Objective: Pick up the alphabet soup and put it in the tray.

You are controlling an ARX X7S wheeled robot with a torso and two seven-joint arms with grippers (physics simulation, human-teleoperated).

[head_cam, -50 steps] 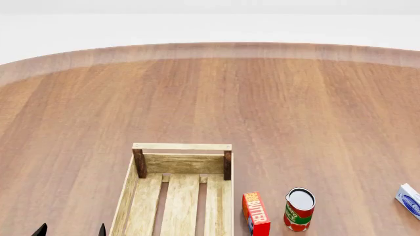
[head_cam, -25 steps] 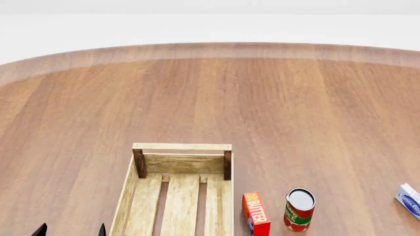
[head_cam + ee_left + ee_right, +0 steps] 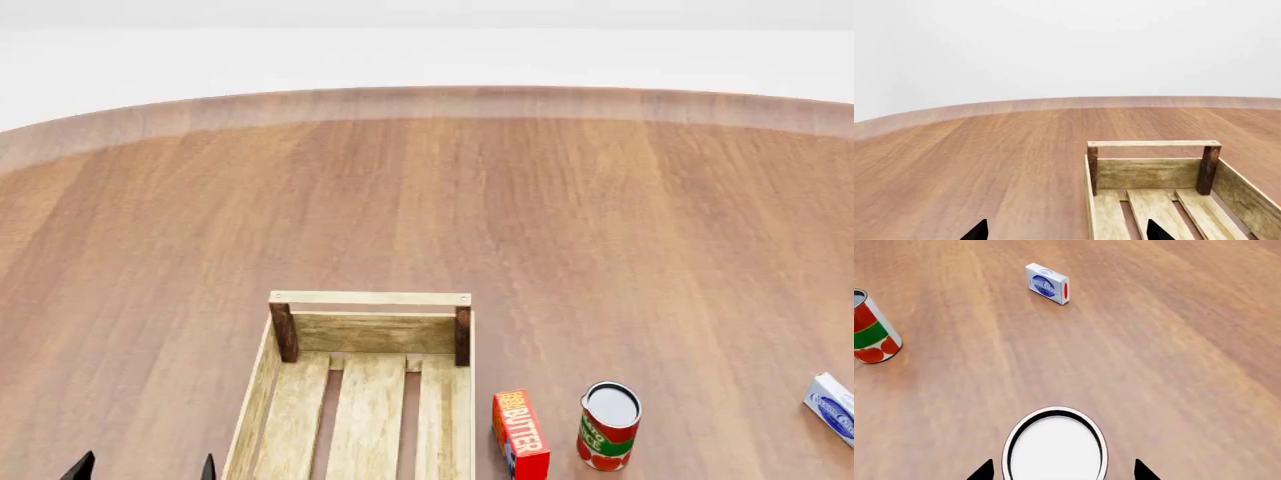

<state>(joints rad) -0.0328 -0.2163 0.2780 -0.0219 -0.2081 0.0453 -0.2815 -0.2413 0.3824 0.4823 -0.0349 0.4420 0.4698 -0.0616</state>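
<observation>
The alphabet soup (image 3: 1056, 446) shows only in the right wrist view, as a white round top with a dark rim directly between the two dark fingertips of the right end effector (image 3: 1062, 471), which stand wide, one on each side of the can and apart from it; the label is not visible from here, so I judge by the top alone that this is the right can. The main risk, I think, is that one fingertip comes down on the rim and not beside it, so that the can tips or rolls on the tabletop (image 3: 534, 220). A second risk is confusion with the red-and-green can (image 3: 610, 426), which stands near the front edge of the tabletop, beside the butter box (image 3: 521, 434). The tray (image 3: 370, 299) stands at the front edge too, on the other side of the butter box, so the carried can could knock these two on the way if it travels low. The small white box (image 3: 1047, 283) lies farther off and is no obstacle. The right arm hovers above the can, pointing forward and down. The left end effector (image 3: 1062, 231) is also wide and holds nothing, with one tip over the tray's slats and the other over bare wood.
</observation>
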